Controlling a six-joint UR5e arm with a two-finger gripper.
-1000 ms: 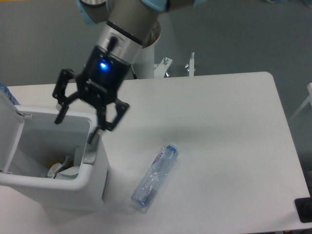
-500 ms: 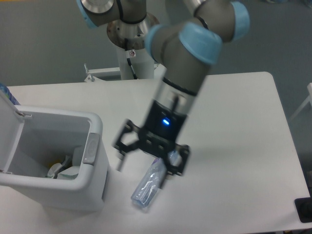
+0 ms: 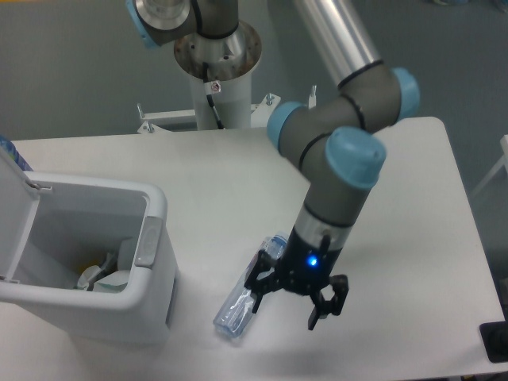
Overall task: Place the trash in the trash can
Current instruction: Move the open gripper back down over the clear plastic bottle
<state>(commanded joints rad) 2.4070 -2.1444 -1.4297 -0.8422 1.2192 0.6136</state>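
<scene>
Pincer fingers are spread wide and hold nothing right now. A second ago the pincer hung over the trash can, at its far right corner, and it was spread open there too. Half a second ago it had swung across the worktop and was above the water bottle. Now it is lower and a bit more to the right, down by the bottle. One finger is right at the bottle's side, about halfway along it, and the other finger sticks out over bare worktop on the far side, well apart from the bottle. So the bottle does not look to be in the middle of the fingers yet. The bottle lies flat on the worktop, just beside the trash can, and it has not moved in all this time. The trash can's lid stands open, and some pale bits lie at the bottom inside; I cannot tell what they are. I think this means the arm has finished at the can and is now going for the bottle. The next thing is likely to line up on the bottle and squeeze it.
</scene>
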